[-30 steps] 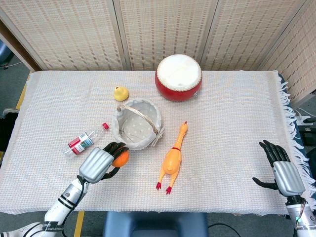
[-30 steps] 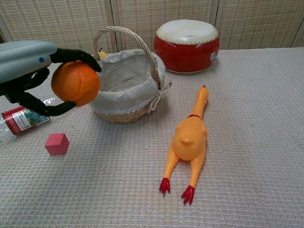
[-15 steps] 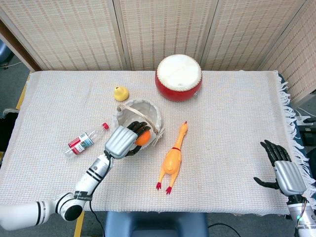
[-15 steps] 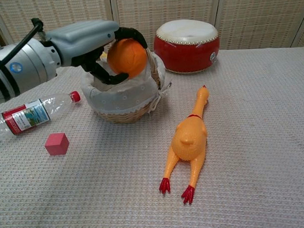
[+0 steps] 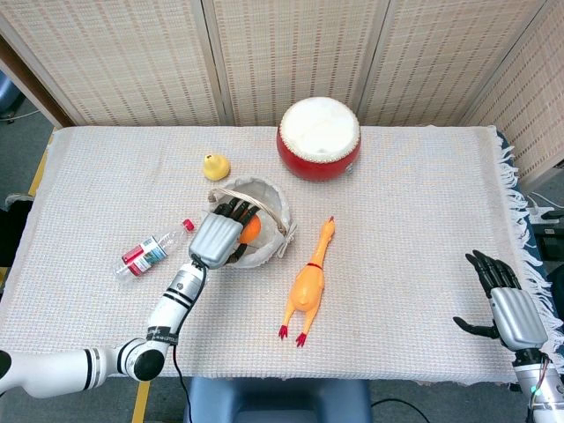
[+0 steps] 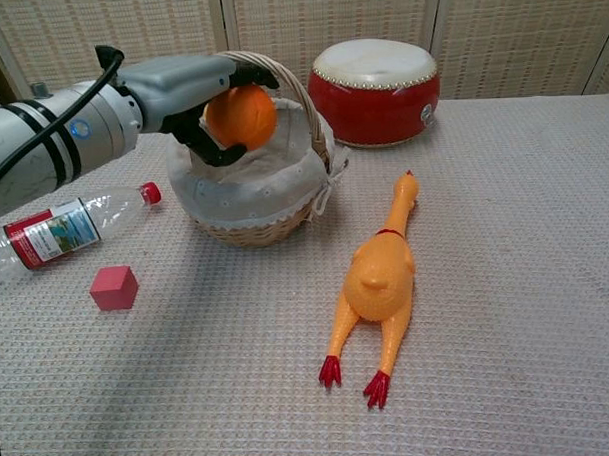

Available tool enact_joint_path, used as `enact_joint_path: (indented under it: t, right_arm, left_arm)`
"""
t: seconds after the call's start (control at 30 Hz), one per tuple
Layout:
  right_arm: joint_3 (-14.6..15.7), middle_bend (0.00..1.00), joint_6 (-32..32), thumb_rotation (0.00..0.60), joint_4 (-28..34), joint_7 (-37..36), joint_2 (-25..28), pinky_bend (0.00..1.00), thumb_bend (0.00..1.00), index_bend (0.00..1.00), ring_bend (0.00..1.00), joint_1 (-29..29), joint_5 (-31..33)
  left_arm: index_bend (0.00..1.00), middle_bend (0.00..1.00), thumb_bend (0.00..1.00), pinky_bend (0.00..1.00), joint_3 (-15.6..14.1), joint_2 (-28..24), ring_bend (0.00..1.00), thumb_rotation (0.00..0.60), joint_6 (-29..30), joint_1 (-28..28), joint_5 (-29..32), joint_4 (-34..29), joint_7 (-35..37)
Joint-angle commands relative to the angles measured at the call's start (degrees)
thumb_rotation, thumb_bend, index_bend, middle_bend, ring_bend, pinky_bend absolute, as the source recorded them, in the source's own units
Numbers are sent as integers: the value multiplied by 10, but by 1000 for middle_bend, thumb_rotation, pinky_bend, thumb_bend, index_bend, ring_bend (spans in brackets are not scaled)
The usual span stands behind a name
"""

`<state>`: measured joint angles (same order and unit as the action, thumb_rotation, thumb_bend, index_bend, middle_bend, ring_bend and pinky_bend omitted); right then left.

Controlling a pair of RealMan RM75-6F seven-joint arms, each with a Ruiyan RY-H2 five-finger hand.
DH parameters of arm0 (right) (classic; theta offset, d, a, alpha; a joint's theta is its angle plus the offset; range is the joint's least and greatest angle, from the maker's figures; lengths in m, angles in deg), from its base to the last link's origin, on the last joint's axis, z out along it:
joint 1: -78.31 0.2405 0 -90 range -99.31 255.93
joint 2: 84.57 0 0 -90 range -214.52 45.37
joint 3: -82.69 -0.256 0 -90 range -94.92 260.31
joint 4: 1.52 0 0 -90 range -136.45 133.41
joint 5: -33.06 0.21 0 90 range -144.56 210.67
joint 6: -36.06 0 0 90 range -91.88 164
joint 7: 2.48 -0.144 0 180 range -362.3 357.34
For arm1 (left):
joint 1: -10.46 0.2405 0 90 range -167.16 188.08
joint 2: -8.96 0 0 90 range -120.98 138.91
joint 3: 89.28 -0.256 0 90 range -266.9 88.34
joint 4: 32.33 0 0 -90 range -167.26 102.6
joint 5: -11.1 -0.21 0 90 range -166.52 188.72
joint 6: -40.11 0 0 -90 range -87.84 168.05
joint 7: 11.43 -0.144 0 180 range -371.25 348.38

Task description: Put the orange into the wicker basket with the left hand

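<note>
My left hand [image 6: 195, 92] grips the orange [image 6: 241, 118] and holds it over the opening of the wicker basket [image 6: 254, 205], just under the arched handle. From the head view the left hand [image 5: 216, 238] covers the basket's [image 5: 273, 198] left half, and only part of the orange [image 5: 250, 229] peeks out beside the fingers. The basket has a white cloth lining. My right hand [image 5: 509, 310] hovers over the table's near right corner with fingers spread and nothing in it.
A plastic bottle [image 6: 54, 232] and a pink cube [image 6: 113, 288] lie left of the basket. A rubber chicken [image 6: 378, 280] lies to its right, a red drum [image 6: 375, 90] behind it, and a small yellow fruit [image 5: 216, 166] beyond it.
My left hand carried the orange from the table's near left, up and over the basket rim, and now holds it lower inside the opening. The right hand stayed put.
</note>
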<state>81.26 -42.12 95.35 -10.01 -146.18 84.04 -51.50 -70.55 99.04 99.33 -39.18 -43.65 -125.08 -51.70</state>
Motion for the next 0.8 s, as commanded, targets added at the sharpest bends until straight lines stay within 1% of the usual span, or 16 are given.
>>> enact_joint_path:
  t: [0.03, 0.23, 0.37, 0.43, 0.5, 0.57, 0.63, 0.7, 0.8]
  right_arm:
    - [0, 0, 0, 600, 0, 0, 0, 0, 43, 0, 0, 0, -1]
    - [0, 0, -1, 600, 0, 0, 0, 0, 43, 0, 0, 0, -1]
    - [1, 0, -4, 600, -1, 0, 1, 0, 43, 0, 0, -1, -3]
    - [1, 0, -5, 600, -2, 0, 1, 0, 43, 0, 0, -2, -4]
    - [1, 0, -6, 600, -3, 1, 1, 0, 43, 0, 0, -3, -4]
    - [1, 0, -9, 600, -4, 2, 2, 0, 43, 0, 0, -4, -5]
    - [1, 0, -12, 600, -4, 5, 2, 0, 43, 0, 0, -5, -7]
    - [3, 0, -15, 600, -4, 9, 1, 0, 43, 0, 0, -6, -10]
    - [4, 0, -18, 600, -6, 19, -2, 0, 43, 0, 0, -7, -16]
  left_arm:
    - [0, 0, 440, 131, 0, -11, 0, 600, 17, 0, 15, -15, -6]
    - [0, 0, 442, 119, -15, -40, 0, 600, 41, 19, 22, -46, 6]
    - [0, 0, 440, 106, -32, -70, 0, 600, 65, 48, 2, -83, 36]
    - [0, 0, 440, 99, -47, -93, 0, 600, 87, 74, -24, -116, 61]
    - [0, 0, 440, 92, -70, -120, 0, 600, 109, 101, -56, -144, 75]
    - [0, 0, 440, 88, -107, -154, 0, 600, 142, 137, -106, -172, 85]
    - [0, 0, 438, 84, -150, -189, 0, 600, 175, 178, -158, -192, 101]
    - [0, 0, 430, 82, -192, -221, 0, 600, 206, 219, -206, -198, 127]
    - [0, 0, 425, 80, -244, -254, 0, 600, 251, 278, -261, -184, 184]
